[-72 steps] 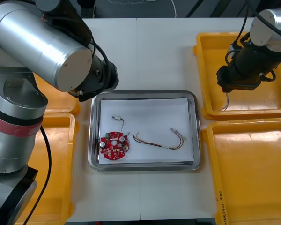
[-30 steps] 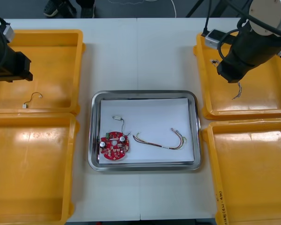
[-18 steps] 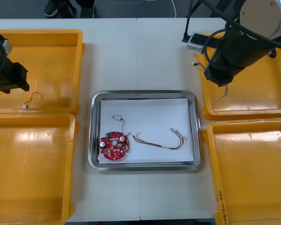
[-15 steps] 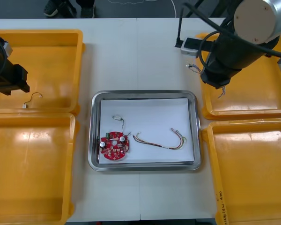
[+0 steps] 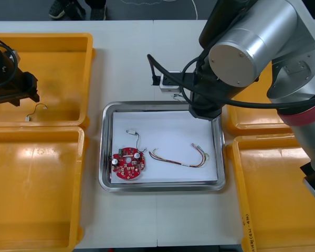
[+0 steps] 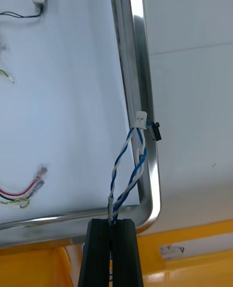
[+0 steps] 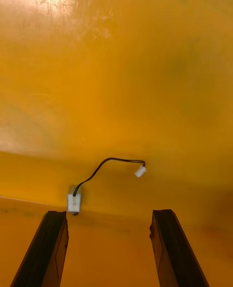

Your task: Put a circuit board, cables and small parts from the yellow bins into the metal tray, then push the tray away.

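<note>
Pinched in right gripper: twisted blue and white cable over rounded corner of shiny metal tray. Beyond spread left gripper: black cable in glossy yellow bin.

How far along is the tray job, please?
Done: red circuit board and red and yellow cable lie in the metal tray. In hand: right hand, shut on a twisted blue and white cable, over the tray's rim; left hand, open, above a black cable in a yellow bin. Left: small parts, pushing the tray.
</note>
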Robot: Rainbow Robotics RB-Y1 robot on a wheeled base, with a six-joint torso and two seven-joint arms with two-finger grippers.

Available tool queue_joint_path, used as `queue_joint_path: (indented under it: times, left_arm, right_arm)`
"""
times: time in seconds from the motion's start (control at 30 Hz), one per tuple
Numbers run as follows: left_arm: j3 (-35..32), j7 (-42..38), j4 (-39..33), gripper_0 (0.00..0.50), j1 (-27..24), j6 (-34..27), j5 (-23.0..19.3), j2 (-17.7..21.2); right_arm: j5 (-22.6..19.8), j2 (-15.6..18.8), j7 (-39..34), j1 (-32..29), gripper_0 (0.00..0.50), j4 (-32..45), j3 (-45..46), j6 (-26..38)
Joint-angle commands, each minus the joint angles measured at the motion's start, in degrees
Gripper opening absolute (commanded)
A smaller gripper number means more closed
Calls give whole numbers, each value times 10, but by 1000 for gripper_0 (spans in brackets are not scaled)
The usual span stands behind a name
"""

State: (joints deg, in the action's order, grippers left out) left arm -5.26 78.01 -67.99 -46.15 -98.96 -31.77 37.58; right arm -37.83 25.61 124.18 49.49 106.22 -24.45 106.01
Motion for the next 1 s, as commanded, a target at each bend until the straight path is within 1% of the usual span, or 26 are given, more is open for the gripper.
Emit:
queue_joint_path:
  times: [0.03, 0.2, 0.43, 0.57, 0.63, 0.77, 0.9, 1.0]
  left_arm:
    - [29, 29, 31, 500, -42, 29, -7, 31]
    - [45, 36, 69, 500, -47, 62, -13, 35]
    - [60, 50, 90, 500, -46, 71, -22, 41]
    - [59, 62, 102, 500, -40, 79, -27, 42]
    - [60, 80, 107, 500, -38, 85, -29, 43]
    - [59, 82, 109, 500, -32, 95, -36, 45]
    - [59, 87, 109, 500, -24, 102, -40, 45]
    - [60, 89, 109, 500, -18, 107, -43, 45]
  right_arm:
    - [18, -24, 4, 27, 0, 16, -32, -12]
    - [40, -34, 2, 26, 0, -8, -67, -34]
    - [65, -40, 2, 25, 0, -52, -107, -61]
    - [65, -44, 4, 25, 0, -73, -115, -69]
    - [66, -46, 4, 25, 0, -82, -120, -76]
    - [68, -49, 4, 25, 0, -95, -128, -88]
    - [81, -51, 3, 24, 0, -101, -147, -94]
    - [83, -52, 5, 24, 0, -110, -153, -100]
